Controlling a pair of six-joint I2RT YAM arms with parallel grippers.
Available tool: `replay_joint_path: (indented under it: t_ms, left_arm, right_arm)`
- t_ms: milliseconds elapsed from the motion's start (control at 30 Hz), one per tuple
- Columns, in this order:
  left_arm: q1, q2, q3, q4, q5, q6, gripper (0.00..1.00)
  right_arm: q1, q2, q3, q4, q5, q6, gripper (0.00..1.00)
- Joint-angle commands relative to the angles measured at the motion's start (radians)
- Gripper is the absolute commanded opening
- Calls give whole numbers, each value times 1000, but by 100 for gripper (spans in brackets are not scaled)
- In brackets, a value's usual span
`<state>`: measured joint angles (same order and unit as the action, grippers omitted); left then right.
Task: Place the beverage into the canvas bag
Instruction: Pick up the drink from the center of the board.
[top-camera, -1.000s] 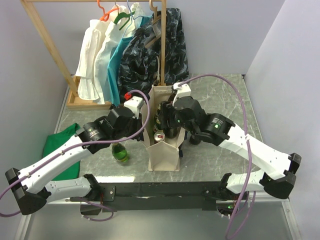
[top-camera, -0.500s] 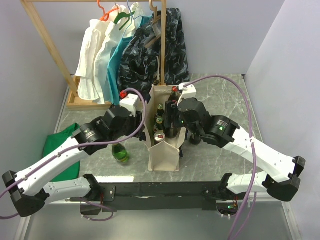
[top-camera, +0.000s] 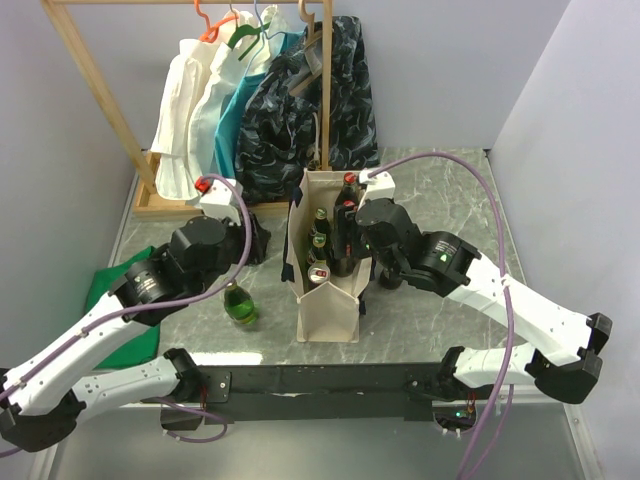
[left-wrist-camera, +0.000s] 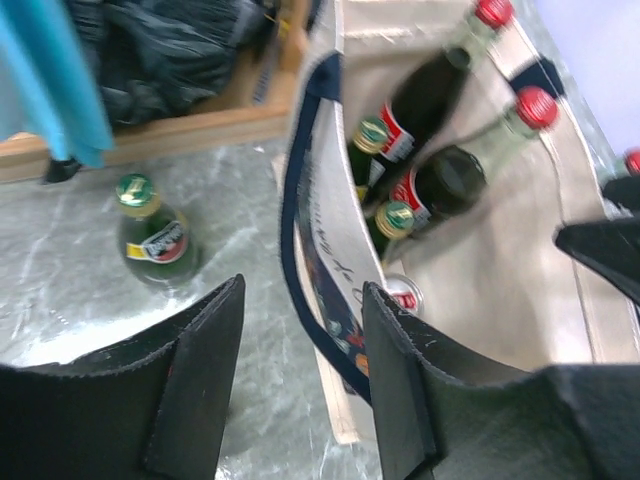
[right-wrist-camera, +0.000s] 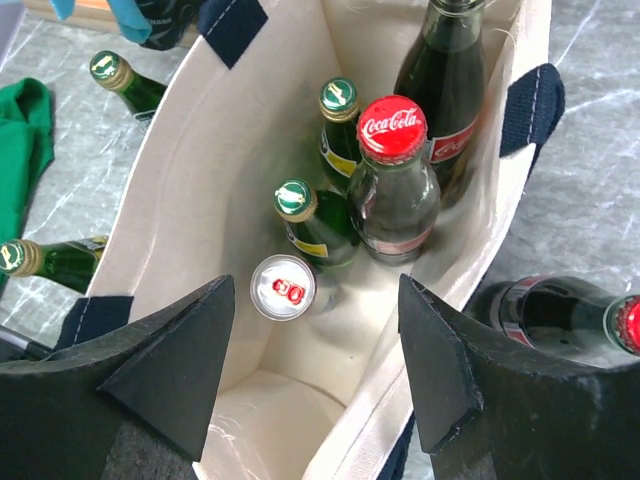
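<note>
While the tall, boxy cream canvas bag with dark navy handles and trim (top-camera: 328, 310) stands upright at the middle of the grey marbled table (top-camera: 440, 190), the two arms flank it: the left at its 9 o'clock, the right reaching over its mouth from 3 o'clock. The left gripper (left-wrist-camera: 302, 300) has its two black fingers spread apart with nothing between them, poised just outside the bag's navy-edged left rim. The right gripper (right-wrist-camera: 315, 295) hangs above the bag's opening, its jaws likewise wide and empty. Inside the bag stand two dark cola bottles with red caps (right-wrist-camera: 392, 170), two small green glass bottles with green-and-gold caps (right-wrist-camera: 305, 215) and a silver drinks can (right-wrist-camera: 283, 287), the can at the near end, at about 6 o'clock of the bottles. Outside, a loose green glass bottle (top-camera: 238, 303) stands on the table at the bag's 8 o'clock, near it but apart. The right wrist view shows a second loose green bottle (right-wrist-camera: 45, 258) on that same side, and whether it stands or lies cannot be told. A further red-capped cola bottle (right-wrist-camera: 560, 315) sits just beside the bag's right wall, at 3 o'clock. At 11 o'clock a wooden clothes rack (top-camera: 95, 90) carries white, teal and dark patterned garments, and a crumpled green cloth (top-camera: 115, 290) lies at the table's left edge, at 9 o'clock.
</note>
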<state>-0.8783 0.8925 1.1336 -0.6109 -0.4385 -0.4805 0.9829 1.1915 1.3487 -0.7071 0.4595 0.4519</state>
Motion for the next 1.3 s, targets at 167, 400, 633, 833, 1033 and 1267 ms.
replay_joint_path:
  t_ms: [167,400,633,833,1033,1267]
  left_arm:
    - [-1,42,43,-85,-233,-91,62]
    - [25,140,71,-164,-281,-159,62]
    - [206,175,40,-113,-117,-149,56]
    - [341,241,40,-33,41,-63,56]
    - [450,347,74,2,191,22,54]
    - [498,416,110,34,254,72,54]
  right_arm:
    - [-4,-20,17,-2,24,7,73]
    - [-4,6,66,-14,11,11,73]
    - [-6,8,73,-40,21,14,74]
    - [-4,16,87,-51,30,19,74]
    - [-6,19,95,-58,41,22,74]
    - [-4,11,79,-51,54,27,75]
